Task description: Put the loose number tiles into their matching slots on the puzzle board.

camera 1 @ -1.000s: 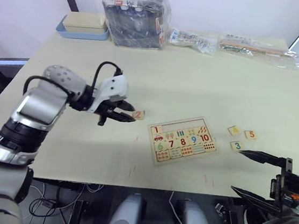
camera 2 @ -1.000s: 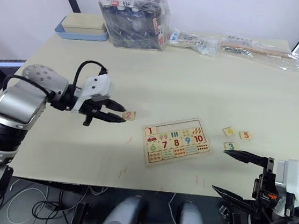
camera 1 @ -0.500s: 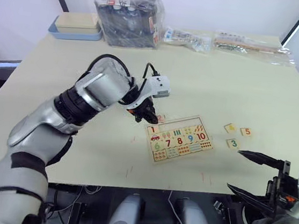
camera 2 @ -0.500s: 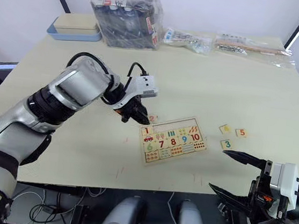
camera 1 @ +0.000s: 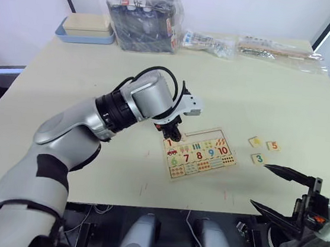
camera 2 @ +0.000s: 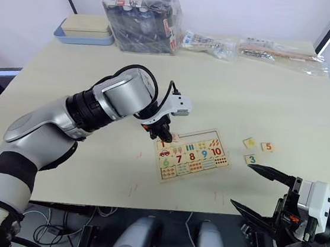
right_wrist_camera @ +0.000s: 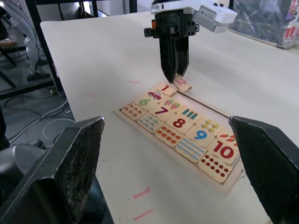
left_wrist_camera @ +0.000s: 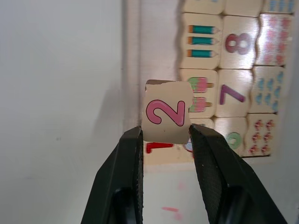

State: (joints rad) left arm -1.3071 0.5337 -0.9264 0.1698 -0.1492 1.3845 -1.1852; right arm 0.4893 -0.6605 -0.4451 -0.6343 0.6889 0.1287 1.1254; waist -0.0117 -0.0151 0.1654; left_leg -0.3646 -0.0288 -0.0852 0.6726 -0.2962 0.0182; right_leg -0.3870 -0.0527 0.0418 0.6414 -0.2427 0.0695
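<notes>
Left gripper (left_wrist_camera: 164,135): clamped on the "2" tile (left_wrist_camera: 167,117), tilted over the board's (camera 1: 199,154) top-left corner, beside the 1.
Right gripper (camera 1: 285,191): jaws wide, off the table's (camera 1: 263,99) near edge.
Loose tiles (camera 1: 262,150): three, right of the board.

My left gripper (left_wrist_camera: 164,136) reaches right, fingers pinched (something small between them); my right gripper (camera 1: 278,189) hangs near, spread wide.
</notes>
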